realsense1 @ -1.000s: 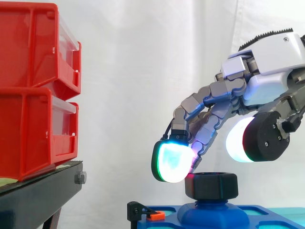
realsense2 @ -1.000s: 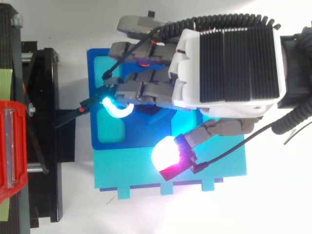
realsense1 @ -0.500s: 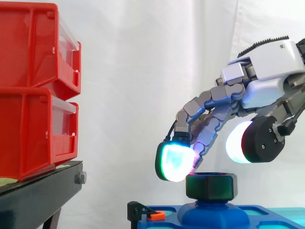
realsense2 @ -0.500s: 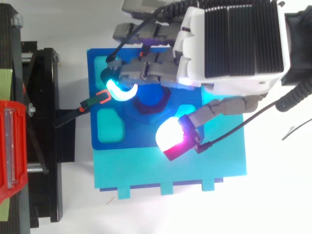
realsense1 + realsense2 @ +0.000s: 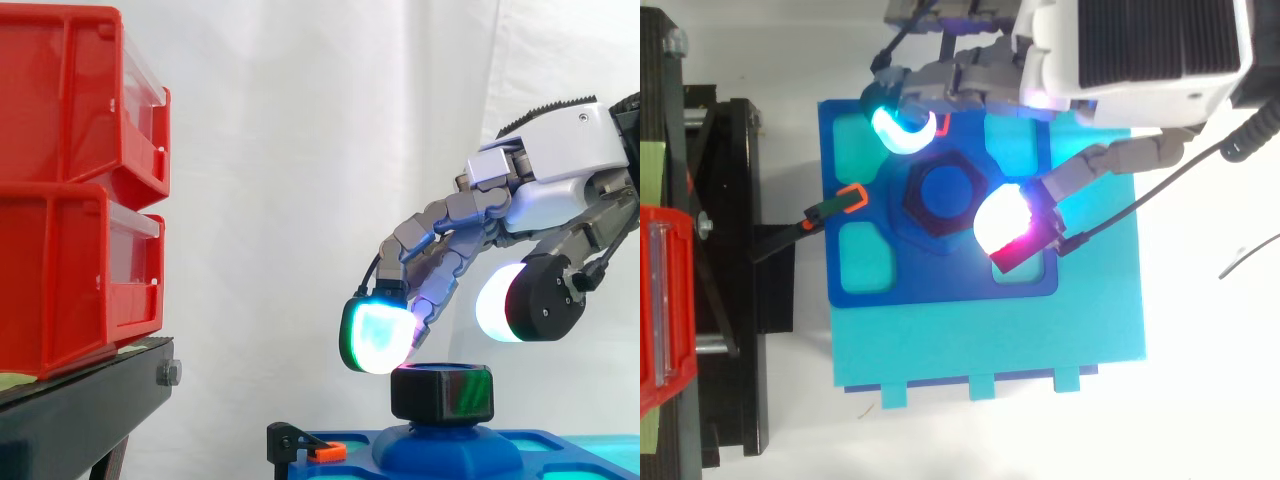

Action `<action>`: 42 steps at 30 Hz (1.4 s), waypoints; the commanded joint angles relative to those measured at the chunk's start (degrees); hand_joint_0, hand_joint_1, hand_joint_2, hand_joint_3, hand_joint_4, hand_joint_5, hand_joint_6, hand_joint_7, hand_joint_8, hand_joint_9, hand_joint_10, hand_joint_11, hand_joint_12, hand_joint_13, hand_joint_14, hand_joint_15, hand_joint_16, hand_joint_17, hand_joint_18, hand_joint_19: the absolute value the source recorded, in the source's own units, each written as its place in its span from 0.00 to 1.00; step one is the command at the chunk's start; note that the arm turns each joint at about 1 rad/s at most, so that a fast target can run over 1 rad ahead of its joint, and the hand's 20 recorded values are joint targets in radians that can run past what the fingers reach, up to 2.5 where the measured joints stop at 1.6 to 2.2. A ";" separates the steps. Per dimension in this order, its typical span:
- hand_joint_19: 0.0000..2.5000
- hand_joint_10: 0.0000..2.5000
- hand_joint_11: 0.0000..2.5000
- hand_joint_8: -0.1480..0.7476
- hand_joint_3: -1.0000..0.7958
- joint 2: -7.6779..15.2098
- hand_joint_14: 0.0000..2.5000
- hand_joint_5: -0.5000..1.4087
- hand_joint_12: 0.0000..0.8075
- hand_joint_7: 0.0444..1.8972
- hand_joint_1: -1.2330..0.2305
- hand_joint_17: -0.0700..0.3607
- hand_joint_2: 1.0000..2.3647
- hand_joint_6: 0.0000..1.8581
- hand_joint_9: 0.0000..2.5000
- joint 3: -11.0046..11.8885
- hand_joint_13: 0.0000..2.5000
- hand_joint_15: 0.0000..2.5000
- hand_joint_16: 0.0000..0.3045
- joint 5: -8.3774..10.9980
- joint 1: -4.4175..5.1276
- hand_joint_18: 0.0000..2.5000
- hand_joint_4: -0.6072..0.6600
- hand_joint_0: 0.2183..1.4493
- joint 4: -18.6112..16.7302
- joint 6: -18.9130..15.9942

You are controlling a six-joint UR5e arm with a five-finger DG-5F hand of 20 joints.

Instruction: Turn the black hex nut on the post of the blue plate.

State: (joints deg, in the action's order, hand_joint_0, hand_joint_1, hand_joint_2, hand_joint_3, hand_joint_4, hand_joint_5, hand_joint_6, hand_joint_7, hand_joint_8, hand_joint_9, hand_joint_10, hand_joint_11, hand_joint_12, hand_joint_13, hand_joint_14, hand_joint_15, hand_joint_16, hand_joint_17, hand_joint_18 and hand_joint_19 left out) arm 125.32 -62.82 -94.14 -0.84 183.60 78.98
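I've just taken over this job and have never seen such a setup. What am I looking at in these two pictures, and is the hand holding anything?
It is a robot arm ending in a hand with glowing fingertip pads. One picture looks level from the side, the other straight down from above. A blue plate lies on a teal base, and a black hex nut sits on its post. Red bins rest on a black stand at the side view's left. The hand hovers over the nut, fingers loosely bent, thumb apart, holding nothing.

Open gap between nut (image 5: 442, 392) and red bins (image 5: 80, 190) (clip (image 5: 325, 452) low).
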 commanded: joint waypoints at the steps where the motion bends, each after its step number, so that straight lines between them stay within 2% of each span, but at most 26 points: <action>1: 0.00 0.00 0.00 0.44 0.28 -0.08 0.00 0.22 0.39 0.42 0.51 0.37 0.00 0.27 0.29 0.07 0.12 0.00 0.13 -0.43 -0.39 0.00 0.64 0.22 -0.26 0.03; 6: 0.00 0.00 0.00 0.45 0.28 0.01 0.00 0.22 0.39 0.43 0.51 0.37 0.00 0.27 0.29 0.95 0.12 0.00 0.13 -0.43 0.40 0.00 0.64 0.22 -1.84 0.03; 10: 0.00 0.00 0.00 0.45 0.28 0.01 0.00 0.21 0.39 0.42 0.51 0.37 0.00 0.27 0.29 1.04 0.12 0.00 0.13 -0.07 1.37 0.00 0.65 0.22 -3.95 0.03; 12: 0.00 0.00 0.00 0.45 0.28 0.27 0.00 0.21 0.39 0.42 0.51 0.37 0.00 0.27 0.29 0.95 0.12 0.00 0.13 0.01 2.34 0.00 0.65 0.22 -4.65 0.03; 13: 0.00 0.00 0.00 0.45 0.28 0.27 0.00 0.21 0.39 0.42 0.51 0.37 0.00 0.27 0.29 0.95 0.12 0.00 0.13 0.01 2.34 0.00 0.65 0.22 -4.65 0.03; 17: 0.00 0.00 0.00 0.45 0.28 0.80 0.00 0.21 0.39 0.42 0.51 0.37 0.00 0.27 0.28 0.95 0.12 0.00 0.13 0.45 4.80 0.00 0.65 0.22 -4.74 -0.06; 18: 0.00 0.00 0.00 0.45 0.28 0.80 0.00 0.21 0.39 0.42 0.51 0.37 0.00 0.27 0.28 0.95 0.12 0.00 0.13 0.72 5.94 0.00 0.65 0.22 -4.48 -0.06; 20: 0.00 0.00 0.00 0.45 0.28 0.80 0.00 0.21 0.39 0.42 0.51 0.37 0.00 0.27 0.28 0.69 0.12 0.00 0.13 1.95 6.64 0.00 0.65 0.22 -4.30 -0.06; 22: 0.00 0.00 0.00 0.45 0.28 0.80 0.00 0.21 0.39 0.42 0.52 0.37 0.00 0.27 0.28 0.69 0.12 0.00 0.13 2.30 6.99 0.00 0.65 0.22 -4.21 -0.06; 27: 0.01 0.00 0.00 0.45 0.28 0.80 0.00 0.21 0.39 0.42 0.52 0.37 0.00 0.27 0.28 0.69 0.12 0.00 0.13 2.30 7.43 0.00 0.64 0.22 -2.98 -0.06; 32: 0.01 0.00 0.00 0.45 0.28 0.80 0.00 0.21 0.39 0.42 0.52 0.37 0.00 0.27 0.28 0.69 0.12 0.00 0.13 2.30 7.43 0.00 0.64 0.22 -2.02 -0.06; 42: 0.01 0.00 0.00 0.45 0.28 0.71 0.00 0.21 0.39 0.42 0.52 0.37 0.00 0.27 0.28 0.60 0.12 0.00 0.13 2.30 6.55 0.00 0.64 0.22 -1.49 0.73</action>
State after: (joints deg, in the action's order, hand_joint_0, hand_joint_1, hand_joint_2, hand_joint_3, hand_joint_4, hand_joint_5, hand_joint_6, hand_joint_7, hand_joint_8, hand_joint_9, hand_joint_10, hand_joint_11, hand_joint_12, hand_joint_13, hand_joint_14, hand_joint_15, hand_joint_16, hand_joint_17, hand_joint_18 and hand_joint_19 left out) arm 126.09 -62.16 -91.85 5.99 182.00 79.32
